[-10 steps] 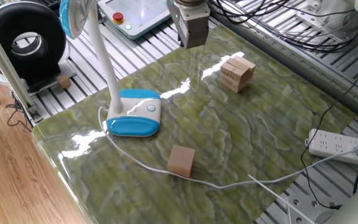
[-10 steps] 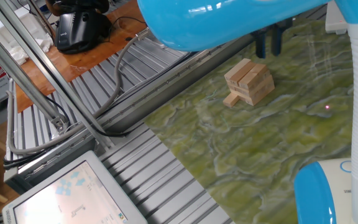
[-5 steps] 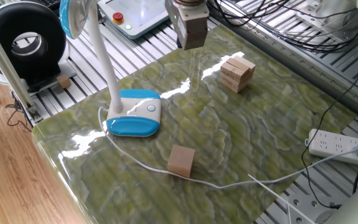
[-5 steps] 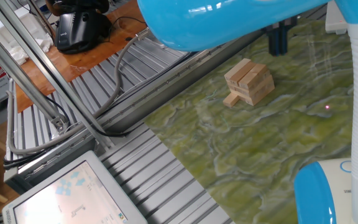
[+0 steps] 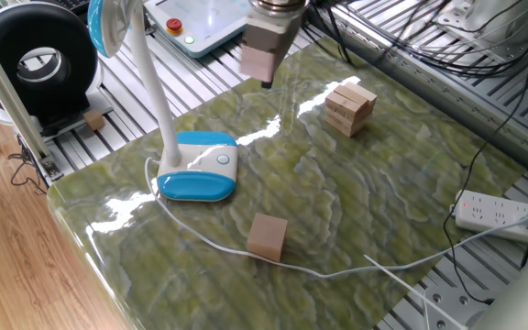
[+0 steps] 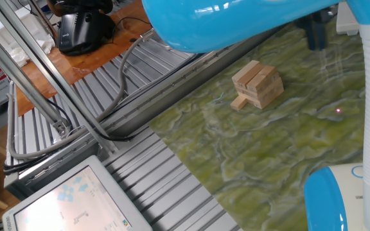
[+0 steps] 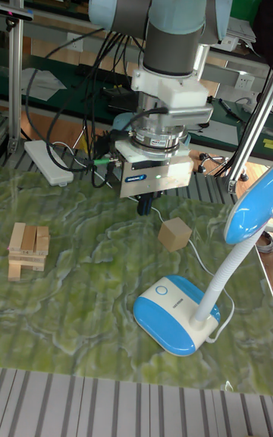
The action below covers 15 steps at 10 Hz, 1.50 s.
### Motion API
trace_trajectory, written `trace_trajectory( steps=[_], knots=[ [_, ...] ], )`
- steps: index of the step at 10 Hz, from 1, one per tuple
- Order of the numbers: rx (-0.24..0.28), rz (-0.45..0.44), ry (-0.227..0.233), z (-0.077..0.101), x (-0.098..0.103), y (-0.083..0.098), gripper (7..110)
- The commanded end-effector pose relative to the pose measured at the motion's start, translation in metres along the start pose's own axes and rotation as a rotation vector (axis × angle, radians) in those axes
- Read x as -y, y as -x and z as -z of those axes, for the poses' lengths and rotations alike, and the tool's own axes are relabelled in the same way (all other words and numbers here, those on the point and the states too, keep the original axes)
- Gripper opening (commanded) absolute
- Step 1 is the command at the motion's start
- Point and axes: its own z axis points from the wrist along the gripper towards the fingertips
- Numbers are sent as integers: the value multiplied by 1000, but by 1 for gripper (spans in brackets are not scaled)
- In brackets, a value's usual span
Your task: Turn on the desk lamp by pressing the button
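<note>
My hand [image 5: 265, 81] hangs in the air above the far side of the green desk [image 5: 356, 211], between the desk lamp [image 5: 197, 165] and a stack of wooden blocks [image 5: 348, 107], touching nothing; my fingers are nearly closed. The button [image 7: 164, 290] sits untouched on top of the lamp's base, and a lone wooden cube [image 5: 268, 236] lies beside the lamp's cord [image 5: 337, 271].

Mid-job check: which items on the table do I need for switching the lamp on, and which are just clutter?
Needed:
- desk lamp
- button on top of its base
- tool, above the table

Clutter:
- stack of wooden blocks
- single wooden cube
- power strip
- black ring-shaped fan
- red button on the panel
</note>
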Motion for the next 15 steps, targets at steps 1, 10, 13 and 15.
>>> trace_trajectory(
  steps=[1,10,13,15],
  knots=[
    [18,-153,-76,6,17,2,7],
    [196,252,-96,-4,2,49,7],
    [108,381,-67,-32,-22,22,7],
    [75,380,-89,-41,-15,12,7]
  ],
)
